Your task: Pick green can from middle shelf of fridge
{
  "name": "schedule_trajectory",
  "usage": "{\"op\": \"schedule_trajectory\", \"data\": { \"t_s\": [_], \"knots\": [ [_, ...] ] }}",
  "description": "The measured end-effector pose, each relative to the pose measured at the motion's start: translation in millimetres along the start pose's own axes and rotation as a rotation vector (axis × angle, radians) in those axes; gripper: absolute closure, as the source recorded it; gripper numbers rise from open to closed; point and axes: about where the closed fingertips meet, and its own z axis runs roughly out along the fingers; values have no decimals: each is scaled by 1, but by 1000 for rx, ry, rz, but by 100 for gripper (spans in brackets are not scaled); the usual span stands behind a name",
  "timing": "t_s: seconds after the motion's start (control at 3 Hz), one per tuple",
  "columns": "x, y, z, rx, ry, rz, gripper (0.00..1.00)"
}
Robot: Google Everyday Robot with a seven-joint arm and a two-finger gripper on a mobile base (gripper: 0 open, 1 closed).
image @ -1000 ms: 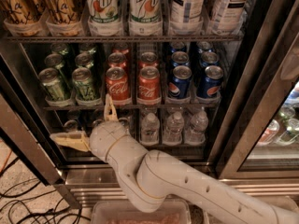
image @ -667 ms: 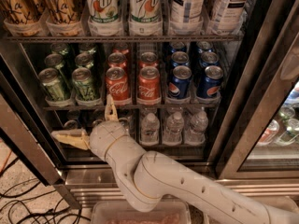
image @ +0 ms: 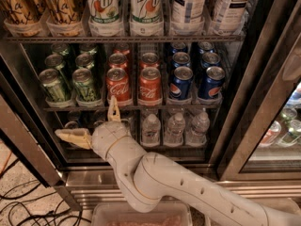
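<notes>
Jaws spread wide and holding nothing, the gripper hangs just below the front rail of the middle shelf, at the left of the fridge. The green can stands upright at the front of its lane just above, beside the red cans. The wide opening probably readies the gripper to close around the can's sides.

Inside the fridge, the middle shelf carries green, red and blue cans in lanes. The green can stands at the front of the second lane from the left, beside a red Coca-Cola can. The gripper hangs just below that shelf's rail, its fingers spread wide, one pointing left, one upward, holding nothing.
</notes>
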Motion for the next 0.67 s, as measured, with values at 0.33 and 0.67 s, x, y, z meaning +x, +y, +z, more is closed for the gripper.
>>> {"op": "schedule_trajectory", "data": {
  "t_s": [0.33, 0.67],
  "knots": [
    [0, 0, 0, 0, 0, 0, 5],
    [0, 0, 0, 0, 0, 0, 24]
  ]
}}
